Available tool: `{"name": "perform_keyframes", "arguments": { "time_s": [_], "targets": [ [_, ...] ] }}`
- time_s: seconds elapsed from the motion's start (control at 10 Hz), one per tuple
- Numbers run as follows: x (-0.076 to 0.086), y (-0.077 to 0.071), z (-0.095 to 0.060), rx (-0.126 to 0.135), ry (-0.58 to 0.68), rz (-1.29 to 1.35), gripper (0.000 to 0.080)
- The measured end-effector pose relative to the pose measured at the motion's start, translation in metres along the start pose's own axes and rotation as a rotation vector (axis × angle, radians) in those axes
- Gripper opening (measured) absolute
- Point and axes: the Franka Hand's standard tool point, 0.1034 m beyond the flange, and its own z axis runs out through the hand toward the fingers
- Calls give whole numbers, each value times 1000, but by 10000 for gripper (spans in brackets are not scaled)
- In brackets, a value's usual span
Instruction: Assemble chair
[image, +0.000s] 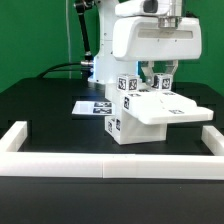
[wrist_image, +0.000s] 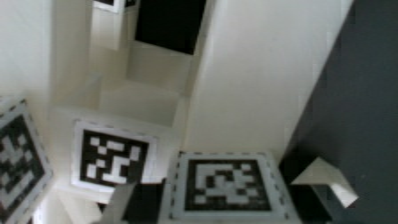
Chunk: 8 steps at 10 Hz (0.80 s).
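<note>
The chair's white blocky parts stand joined in the middle of the table. The seat slab (image: 160, 110) lies flat, with a tagged block (image: 127, 122) below its left side in the exterior view. A tagged white post (image: 159, 86) rises from the slab. My gripper (image: 159, 78) reaches down from above, its jaws on either side of this post. In the wrist view the post's tagged end (wrist_image: 222, 186) sits between my fingertips (wrist_image: 326, 176), which lie close against its sides. Another tagged face (wrist_image: 114, 155) and long white chair surfaces (wrist_image: 240, 80) lie beyond.
The marker board (image: 93, 106) lies flat on the black table at the exterior view's left of the chair. A low white border rail (image: 100, 166) runs along the front, with ends at the left (image: 15, 134) and the right (image: 214, 134).
</note>
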Motion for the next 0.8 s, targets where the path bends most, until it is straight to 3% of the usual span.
{"name": "perform_keyframes", "arguments": {
  "time_s": [0.3, 0.4, 0.5, 0.7, 0.8],
  "targets": [
    [0, -1, 0, 7, 3, 258, 280],
    [0, -1, 0, 7, 2, 291, 355],
    [0, -1, 0, 7, 2, 289, 355],
    [0, 0, 0, 6, 2, 209, 619],
    [0, -2, 0, 7, 3, 205, 640]
  ]
}}
